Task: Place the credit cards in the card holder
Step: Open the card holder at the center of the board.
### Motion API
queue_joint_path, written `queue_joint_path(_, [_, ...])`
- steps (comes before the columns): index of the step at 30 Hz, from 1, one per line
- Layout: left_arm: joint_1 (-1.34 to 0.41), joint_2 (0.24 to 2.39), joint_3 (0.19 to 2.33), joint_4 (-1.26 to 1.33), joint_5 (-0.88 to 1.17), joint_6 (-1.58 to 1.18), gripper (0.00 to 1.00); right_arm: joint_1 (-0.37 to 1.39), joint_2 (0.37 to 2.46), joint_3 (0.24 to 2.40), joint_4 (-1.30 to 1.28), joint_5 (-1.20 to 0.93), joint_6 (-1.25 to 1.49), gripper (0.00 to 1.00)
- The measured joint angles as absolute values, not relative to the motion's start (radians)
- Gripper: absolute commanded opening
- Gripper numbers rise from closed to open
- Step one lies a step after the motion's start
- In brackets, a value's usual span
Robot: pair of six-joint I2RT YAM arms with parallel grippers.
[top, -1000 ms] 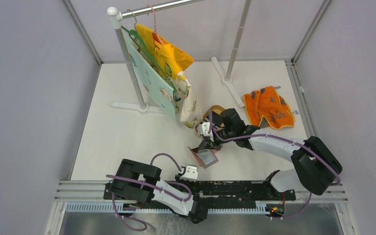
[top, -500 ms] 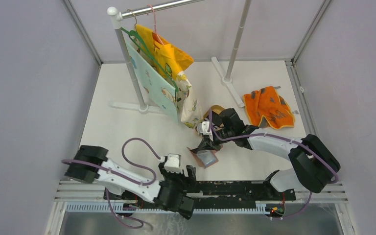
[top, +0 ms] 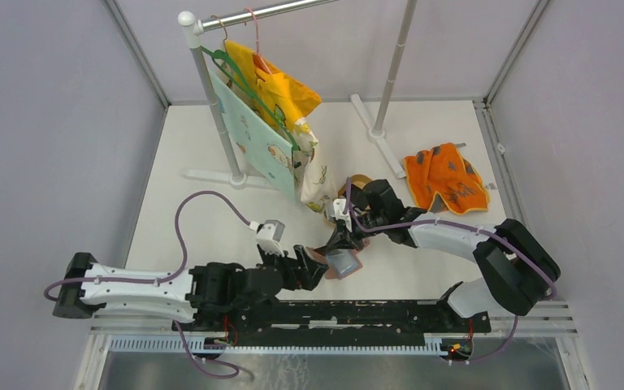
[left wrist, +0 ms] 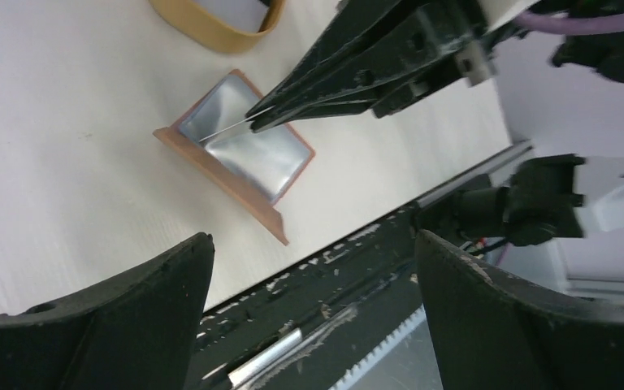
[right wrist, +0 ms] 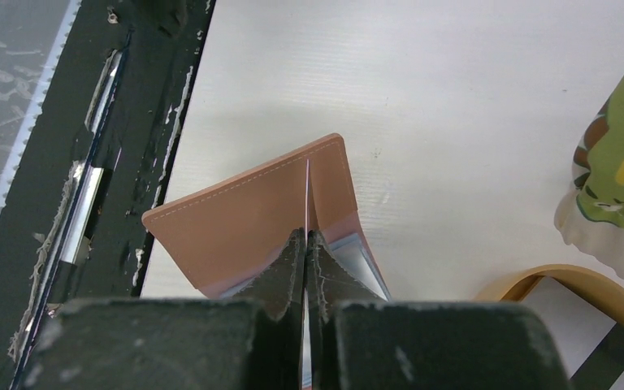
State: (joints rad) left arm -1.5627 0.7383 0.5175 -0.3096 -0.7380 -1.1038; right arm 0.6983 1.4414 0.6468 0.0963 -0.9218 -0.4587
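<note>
The reddish-brown card holder (top: 344, 265) (left wrist: 244, 154) (right wrist: 236, 219) lies half open on the white table, its grey-blue pockets showing. My right gripper (top: 343, 241) (right wrist: 305, 236) stands right over it, shut on a thin credit card (right wrist: 306, 187) (left wrist: 223, 133) seen edge-on, whose lower edge reaches into the holder's fold. My left gripper (top: 317, 266) (left wrist: 313, 240) is wide open with nothing between its jaws, just left of the holder near the table's front edge. Another white card (left wrist: 240, 10) (right wrist: 573, 317) lies in the tan dish (top: 361, 180) (left wrist: 211, 31).
A clothes rack (top: 211, 97) with hanging printed cloths (top: 276, 122) stands behind the holder. An orange patterned cloth (top: 444, 180) lies at the back right. The black rail (top: 374, 313) (left wrist: 333, 276) runs along the near table edge.
My left arm has swung from the near rail out toward the card holder, and its gripper has opened wide. The right gripper has stayed over the holder with the card.
</note>
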Motion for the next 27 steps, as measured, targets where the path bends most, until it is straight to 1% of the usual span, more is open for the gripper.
queue_joint_path(3, [-1.520, 0.860, 0.536, -0.310, -0.714, -1.104, 0.93, 0.698, 1.448, 0.646, 0.111, -0.922, -0.440, 0.00])
queue_joint_path(8, [-1.507, 1.202, 0.694, -0.393, -0.715, -1.114, 0.83, 0.698, 1.462, 0.641, 0.149, -0.925, -0.397, 0.00])
queue_joint_path(11, [-1.505, 1.312, 0.772, -0.440, -0.732, -1.124, 0.73, 0.698, 1.468, 0.641, 0.164, -0.927, -0.380, 0.00])
queue_joint_path(14, [-1.501, 1.349, 0.790, -0.480, -0.746, -1.139, 0.64, 0.698, 1.469, 0.641, 0.165, -0.926, -0.370, 0.00])
queue_joint_path(20, [-1.480, 1.351, 0.748, -0.493, -0.738, -1.148, 0.51, 0.698, 1.469, 0.641, 0.164, -0.926, -0.364, 0.00])
queue_joint_path(27, [-1.430, 1.355, 0.653, -0.457, -0.689, -1.147, 0.50, 0.683, 1.465, 0.641, 0.150, -0.934, -0.365, 0.00])
